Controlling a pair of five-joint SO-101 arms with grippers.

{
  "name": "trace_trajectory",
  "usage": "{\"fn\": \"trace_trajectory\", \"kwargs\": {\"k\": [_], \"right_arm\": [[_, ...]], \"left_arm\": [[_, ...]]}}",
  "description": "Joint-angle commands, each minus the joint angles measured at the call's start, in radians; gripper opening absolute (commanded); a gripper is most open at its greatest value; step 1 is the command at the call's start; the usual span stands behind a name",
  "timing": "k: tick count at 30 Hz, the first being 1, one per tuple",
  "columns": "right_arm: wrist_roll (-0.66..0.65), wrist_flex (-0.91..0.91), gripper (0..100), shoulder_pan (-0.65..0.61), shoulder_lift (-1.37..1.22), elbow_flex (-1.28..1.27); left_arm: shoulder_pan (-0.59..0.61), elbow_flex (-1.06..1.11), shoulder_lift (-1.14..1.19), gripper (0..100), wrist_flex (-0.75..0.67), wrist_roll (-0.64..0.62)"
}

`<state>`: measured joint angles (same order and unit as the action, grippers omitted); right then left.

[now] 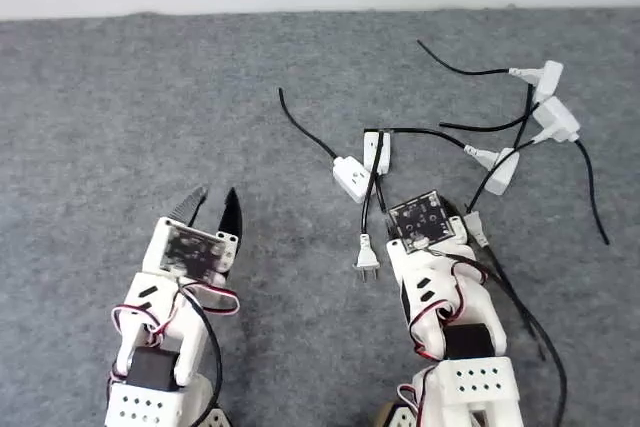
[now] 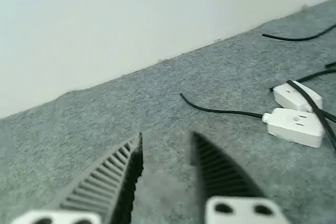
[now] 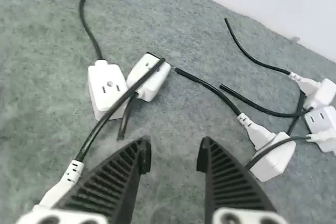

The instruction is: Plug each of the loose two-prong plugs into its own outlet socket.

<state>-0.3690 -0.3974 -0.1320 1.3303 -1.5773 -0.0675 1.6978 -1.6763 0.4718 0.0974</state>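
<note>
Two empty white sockets lie side by side mid-table: one and one, a black cord draped across them. That cord ends in a loose two-prong plug beside my right arm. A second loose plug lies on that arm's other side. My right gripper is open, a short way from the two sockets, holding nothing. My left gripper is open over bare carpet to the left.
Three more sockets have plugs in them: one close by and two at the far right. Black cords cross the grey carpet. A white wall runs along the back.
</note>
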Motion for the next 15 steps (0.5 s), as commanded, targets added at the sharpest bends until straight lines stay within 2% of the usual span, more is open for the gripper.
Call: {"fn": "trace_trajectory", "kwargs": {"k": [1, 2, 4, 6, 7, 12, 15], "right_arm": [[0.000, -0.008, 3.0, -0.025, 0.016, 0.021], [-0.040, -0.018, 0.0, -0.038, 0.015, 0.026], [-0.098, -0.019, 3.6, -0.050, 0.012, 0.017], [-0.072, -0.010, 4.6, -0.044, 0.016, 0.015], [-0.049, -0.008, 5.2, -0.042, 0.016, 0.015], [0.018, -0.005, 14.9, 0.007, 0.018, 0.023], [0.015, 0.001, 12.7, -0.008, 0.018, 0.021]], "left_arm": [[0.020, -0.041, 0.000, 22, 0.008, -0.014], [0.017, -0.041, 0.002, 21, 0.009, 0.002], [-0.017, -0.038, 0.008, 13, 0.011, 0.038], [-0.057, -0.021, 0.008, 2, 0.011, 0.061], [-0.074, -0.015, 0.008, 0, 0.009, 0.069], [-0.044, -0.016, 0.000, 9, 0.005, 0.058], [0.032, -0.048, 0.000, 21, 0.006, -0.028]]}}
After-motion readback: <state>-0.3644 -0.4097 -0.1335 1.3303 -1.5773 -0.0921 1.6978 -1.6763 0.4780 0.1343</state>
